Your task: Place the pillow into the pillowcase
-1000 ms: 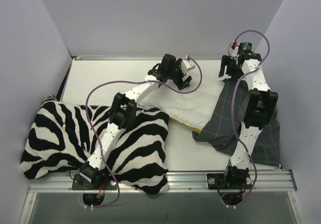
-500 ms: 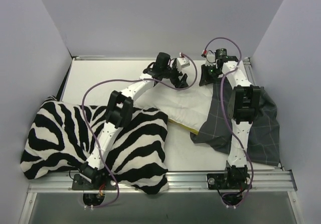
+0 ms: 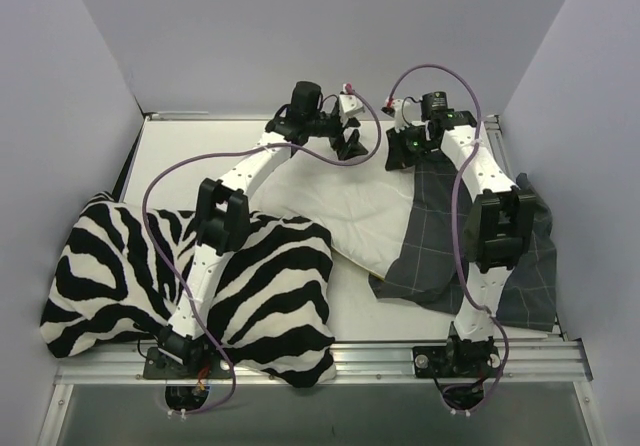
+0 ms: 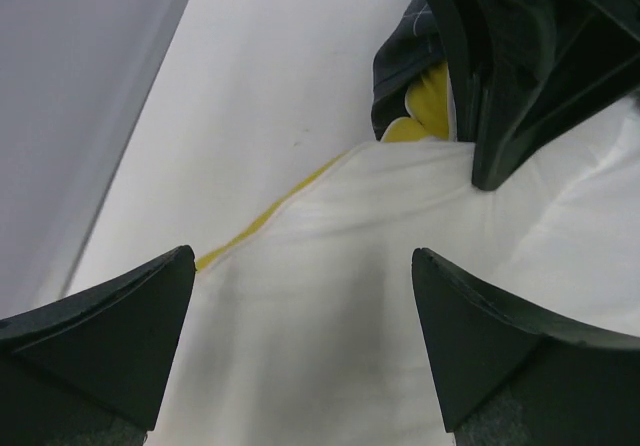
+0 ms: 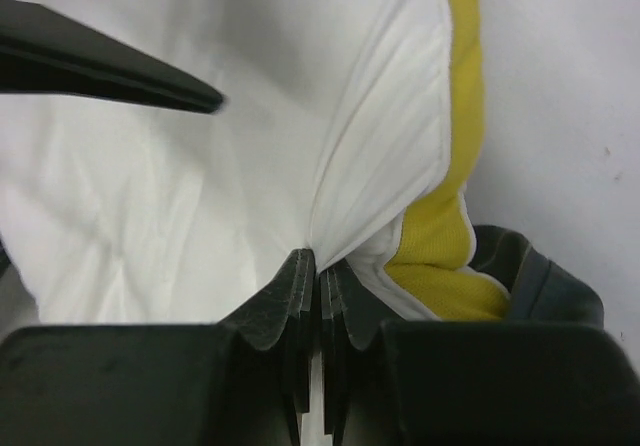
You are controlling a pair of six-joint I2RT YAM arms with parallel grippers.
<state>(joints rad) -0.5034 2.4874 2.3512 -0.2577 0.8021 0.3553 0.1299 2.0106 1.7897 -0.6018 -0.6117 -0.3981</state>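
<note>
The white pillow (image 3: 350, 216) lies mid-table, its right part inside the dark grey checked pillowcase (image 3: 440, 256). My right gripper (image 3: 402, 152) is at the pillow's far right corner. In the right wrist view it (image 5: 320, 262) is shut on a pinched fold of the white pillow (image 5: 200, 186), beside the yellow edge (image 5: 460, 116) and the pillowcase rim (image 5: 540, 276). My left gripper (image 3: 350, 146) hovers just left of it, open. In the left wrist view its jaws (image 4: 303, 258) stand wide over the pillow (image 4: 340, 366), with the right gripper (image 4: 510, 106) and pillowcase (image 4: 395, 66) ahead.
A large zebra-striped cushion (image 3: 130, 276) fills the near left, under the left arm and overlapping the pillow's near left corner. Grey walls enclose the table on the back, left and right. A metal rail (image 3: 360, 358) runs along the near edge.
The right gripper swung left along the far edge and shut on the pillow's corner. The left gripper shifted back and left, still open. The pillowcase edge shifted left with the right arm.
</note>
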